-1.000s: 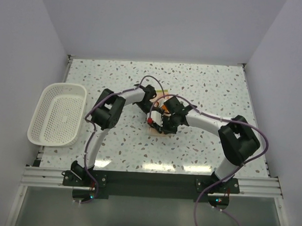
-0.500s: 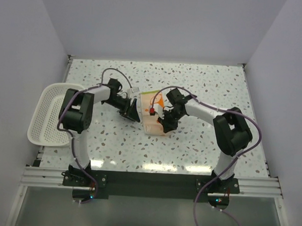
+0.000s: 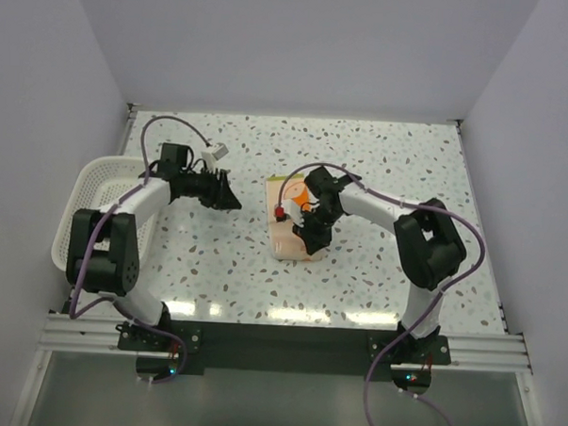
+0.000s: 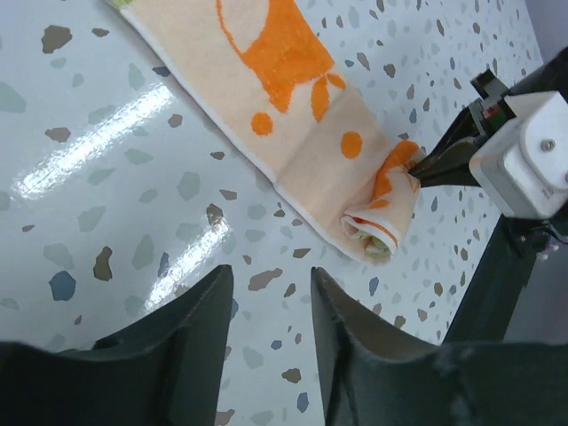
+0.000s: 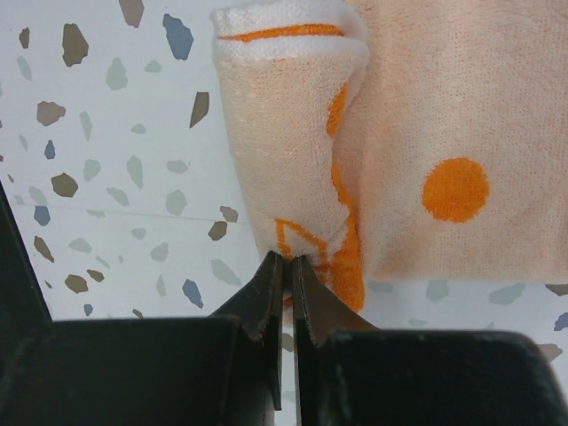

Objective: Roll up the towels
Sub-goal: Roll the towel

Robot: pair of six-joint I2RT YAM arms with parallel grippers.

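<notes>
the right tool (image 5: pixel 286 262) is closed at the rolled end of the towel (image 5: pixel 293 133), maybe pinching it so it stays rolled; the left tool (image 4: pixel 271 282) waits with fingers apart, empty.

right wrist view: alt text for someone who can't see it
The shut right gripper has its tips at the edge of a partly rolled peach towel with orange marks, lying on a speckled table.

You have left arm (image 3: pixel 138 202) bent, forearm pointing right toward centre | left gripper (image 4: pixel 271 284) fingers apart | right arm (image 3: pixel 378 208) reaching left | right gripper (image 5: pixel 286 266) tips pressed together.
</notes>
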